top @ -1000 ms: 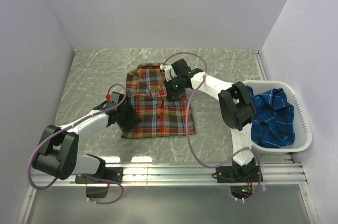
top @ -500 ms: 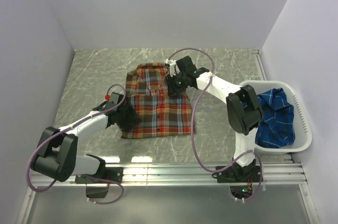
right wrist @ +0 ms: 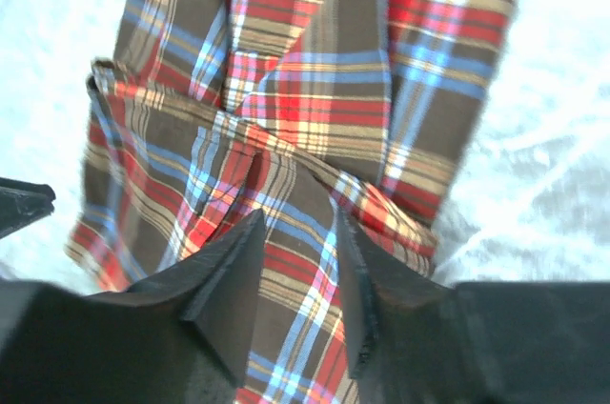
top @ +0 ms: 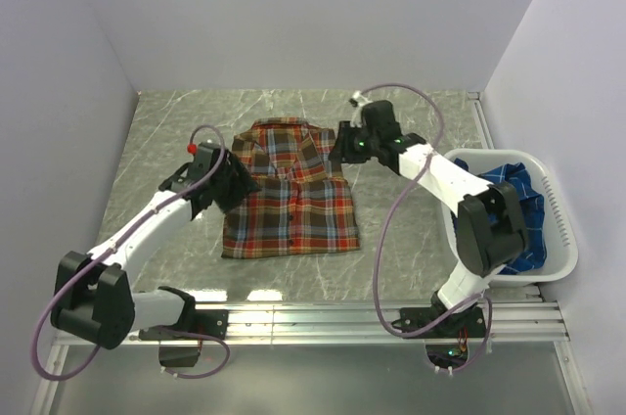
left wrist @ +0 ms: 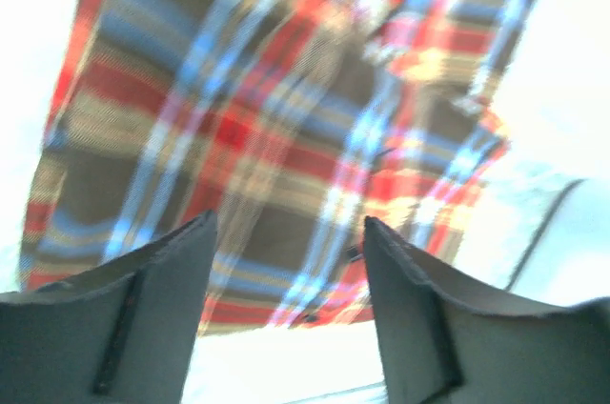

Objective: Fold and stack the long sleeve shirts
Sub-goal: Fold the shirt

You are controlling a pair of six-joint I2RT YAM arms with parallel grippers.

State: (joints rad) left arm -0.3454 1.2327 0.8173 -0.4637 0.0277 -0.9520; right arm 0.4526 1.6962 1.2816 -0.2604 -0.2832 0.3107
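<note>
Blue shirt [top: 533, 231] in basket [top: 566, 239], overhead only

You are looking at a grey marbled table top [top: 421, 229] that runs back to a plain white far wall [top: 313, 14], closed in by a white left wall [top: 49, 141] and a white right wall [top: 577, 72]. A silver metal rail [top: 323, 317] lies along the near edge. Soft, even light fills the enclosure and leaves pale bright patches [top: 259, 295] on the table top just beyond that rail.
</note>
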